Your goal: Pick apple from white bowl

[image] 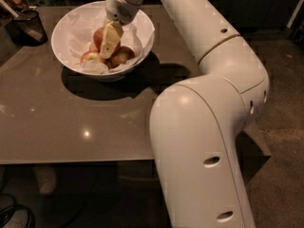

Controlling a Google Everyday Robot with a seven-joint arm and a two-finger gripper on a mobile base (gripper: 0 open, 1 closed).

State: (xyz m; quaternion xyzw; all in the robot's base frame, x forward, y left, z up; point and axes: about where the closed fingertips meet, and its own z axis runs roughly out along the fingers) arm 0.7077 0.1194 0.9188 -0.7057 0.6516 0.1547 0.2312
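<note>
The mostly deep red, glossy round apple (pixel 98 36) is sitting in the wide, round, glossy white bowl (pixel 144 34), on the far-left side of the fruit pile and highest in it. Being close to a ball in shape, it is showing no clear long axis, and its stem end is hidden, so which way it is pointing cannot be told. Its right flank is being covered by the pale cream gripper (pixel 109 42), which is reaching down into the bowl from the far side, slanting slightly toward the near left and lying against or just in front of the apple. Whether the gripper is spread or clamping the fruit cannot be told from this view.

Crumpled white paper (pixel 80 32) is lining the bowl's inside, its folds catching light along the left wall. Two smaller, paler yellow-red apples are resting lower in the paper: one (pixel 122 55) to the near right of the gripper, the other (pixel 90 57) to the near left.

The bowl is standing on the far-left part of a smooth, brown, reflective counter (pixel 71 122), casting a dark shadow to its near right. A small dark mesh cup (pixel 29 26) is standing at the far-left corner, apart from the bowl. The smooth white arm (pixel 213 80), thick and rounded with a bulbous joint, is filling the right half of the scene.
</note>
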